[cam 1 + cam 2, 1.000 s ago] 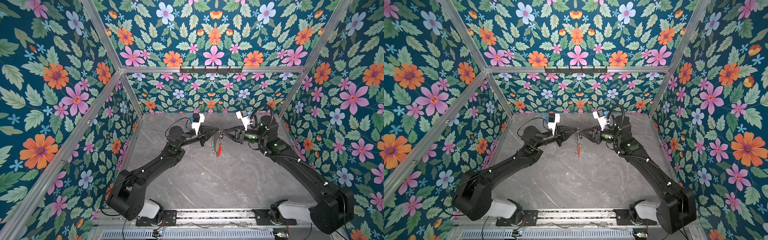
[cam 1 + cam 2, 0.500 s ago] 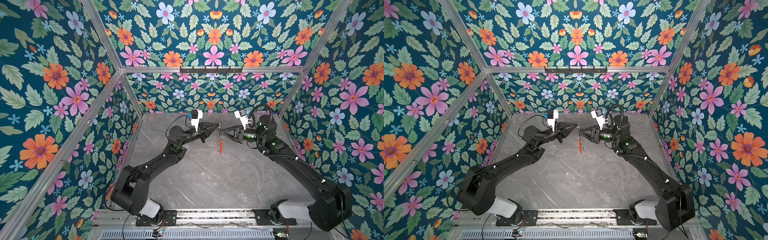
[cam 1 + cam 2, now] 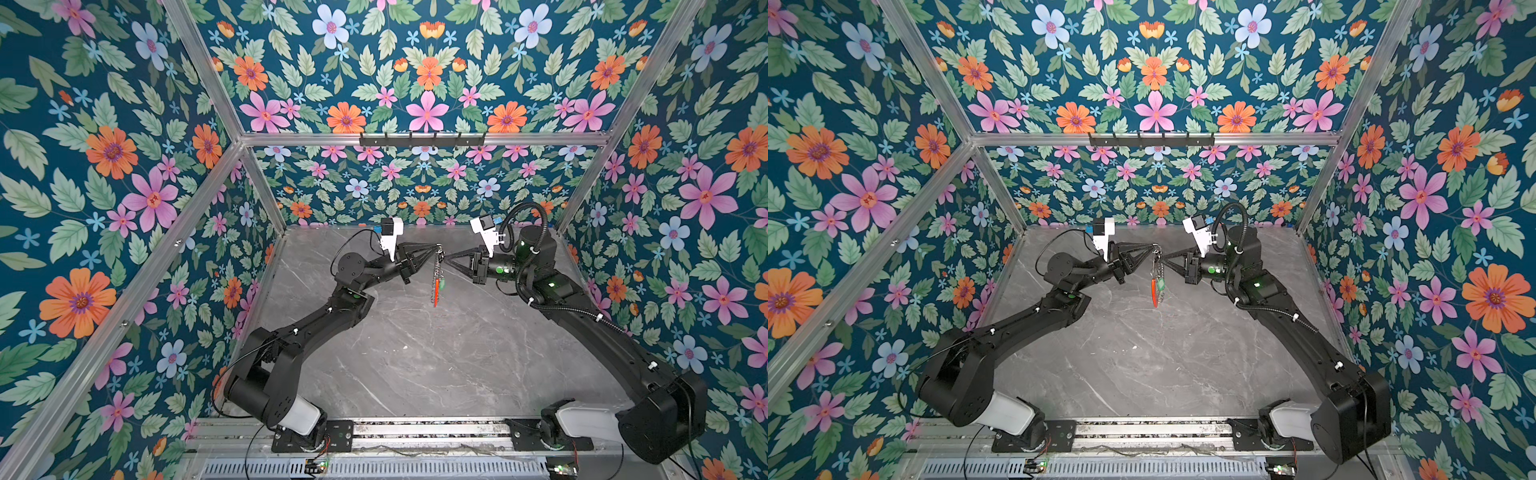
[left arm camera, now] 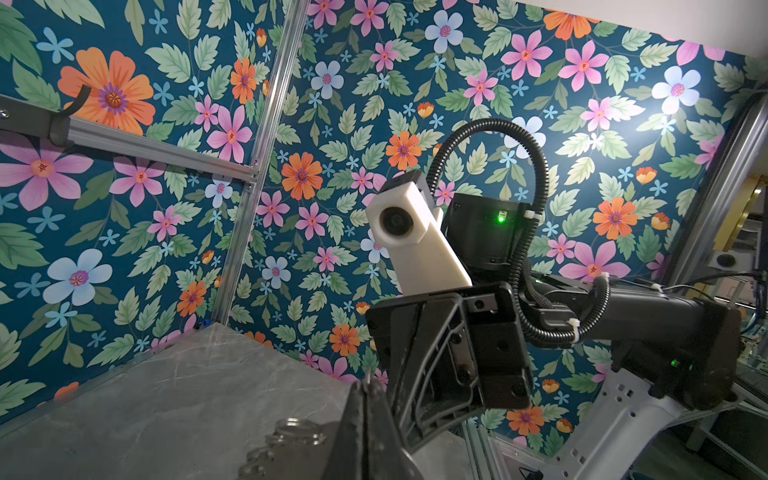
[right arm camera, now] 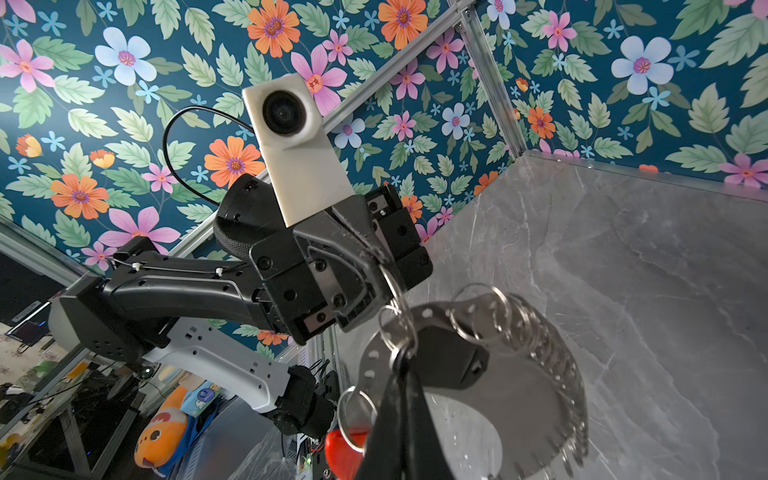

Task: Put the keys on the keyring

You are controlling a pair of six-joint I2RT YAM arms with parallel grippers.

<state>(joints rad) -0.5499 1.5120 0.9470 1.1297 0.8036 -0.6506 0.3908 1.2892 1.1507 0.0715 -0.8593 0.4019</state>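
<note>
While left gripper (image 3: 436, 248) is clamping top split ring (image 5: 392, 286), keyring (image 5: 540, 395) dangling above table (image 3: 415, 353), right gripper (image 3: 446, 260) is pinching second split ring (image 5: 412, 332) beside black fob (image 5: 449, 357); I'm fearing opposing pull slipping either grip, dropping keyring

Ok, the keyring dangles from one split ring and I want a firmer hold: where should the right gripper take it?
Probably the keyring, by its flat grey band, one jaw on each face. It hangs upright from the left gripper, broad faces toward the arms, so reach from the right through the hoop's opening, over the bare inner edge; the outer edge is crowded with split rings.
</note>
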